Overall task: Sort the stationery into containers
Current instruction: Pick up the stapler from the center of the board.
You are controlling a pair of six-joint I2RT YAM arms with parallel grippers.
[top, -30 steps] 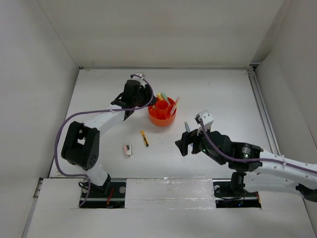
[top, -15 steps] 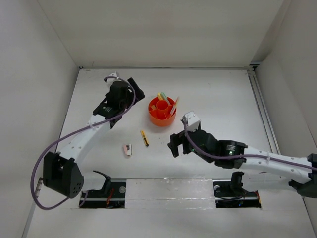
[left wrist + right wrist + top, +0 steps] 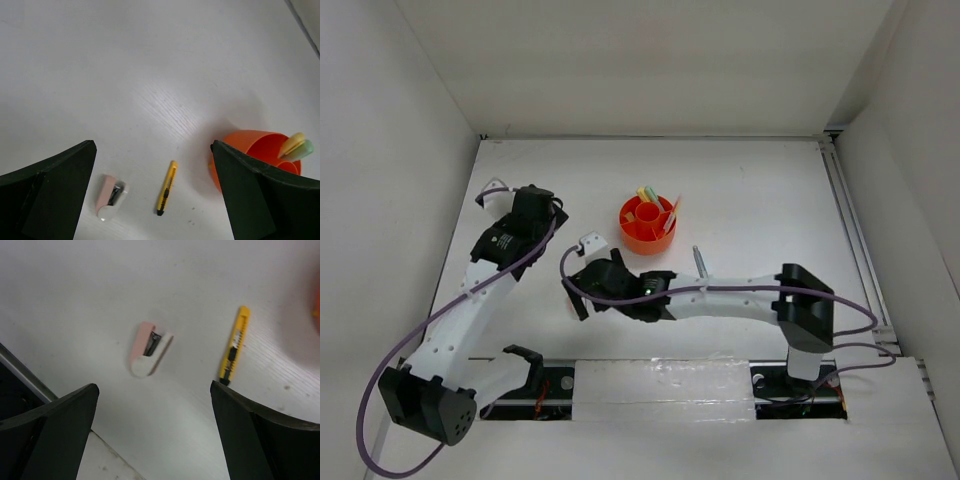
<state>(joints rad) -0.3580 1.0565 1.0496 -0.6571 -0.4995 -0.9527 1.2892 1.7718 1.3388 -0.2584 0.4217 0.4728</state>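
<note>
The orange tub (image 3: 647, 222) stands mid-table with yellow and pale green pens (image 3: 646, 194) and a red one upright in it. In the left wrist view the tub (image 3: 250, 147) sits to the right, and a yellow-black cutter (image 3: 166, 187) and a pink-white item (image 3: 111, 197) lie on the table below. My left gripper (image 3: 535, 215) hangs open and empty, left of the tub. My right gripper (image 3: 578, 290) is open above those two items and hides them from the top camera. Its wrist view shows the pink-white item (image 3: 149, 349) and the cutter (image 3: 234, 345) ahead of its fingertips. A grey pen (image 3: 698, 258) lies right of the tub.
The right arm's long white links (image 3: 740, 295) stretch across the near half of the table. White walls enclose the table on three sides, and a metal rail (image 3: 850, 230) runs along its right edge. The table's front lip (image 3: 105, 460) shows below the right fingers.
My left gripper pulled back left from the tub and opened. My right arm swept left across the table and now hovers over the pink-white item and the cutter.
</note>
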